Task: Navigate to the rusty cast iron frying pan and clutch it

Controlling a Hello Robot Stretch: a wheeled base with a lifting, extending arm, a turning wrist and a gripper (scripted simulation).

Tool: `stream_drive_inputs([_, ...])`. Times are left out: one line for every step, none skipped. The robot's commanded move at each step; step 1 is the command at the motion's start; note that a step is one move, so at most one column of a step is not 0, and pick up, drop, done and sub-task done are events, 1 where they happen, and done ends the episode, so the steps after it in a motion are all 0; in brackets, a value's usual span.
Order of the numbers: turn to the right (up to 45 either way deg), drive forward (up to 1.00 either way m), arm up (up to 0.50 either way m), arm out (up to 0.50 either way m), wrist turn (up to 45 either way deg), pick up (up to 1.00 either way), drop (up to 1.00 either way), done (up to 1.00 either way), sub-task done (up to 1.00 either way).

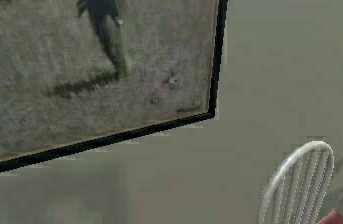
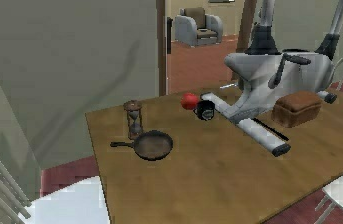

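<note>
On the wooden table [image 2: 209, 175], close to its left edge as the arm side view has it, lies the frying pan [image 2: 155, 147]: dark, brownish, flat on its base with the bowl facing up. Its handle points out toward that edge. I judge this lie a helpful one, since the handle is the slim part a two-finger grasp could take and nothing crowds it. A small hourglass [image 2: 132, 118] stands upright just beyond the pan, toward the far left corner, near but apart from it. Farther along the far edge sit a red round thing [image 2: 190, 101], a long white object [image 2: 251, 128] lying aslant, and a brown loaf [image 2: 299, 108], all well apart from the pan.

The gripper's state cannot be told from these pictures, so how the pan lies relative to it cannot be told either. The pan does lie on the side the arm reaches toward, a little left of the arm side view's middle. The base probably needs a small move forward before the reach.

Ahead, the forward view faces a wall with a framed picture [image 1: 89, 70] and a white chair back [image 1: 299, 185]
</note>
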Motion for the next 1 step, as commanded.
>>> stream_drive_inputs([0.0, 0.0, 0.5, 0.0, 0.0, 0.0, 0.0, 0.0, 0.0])
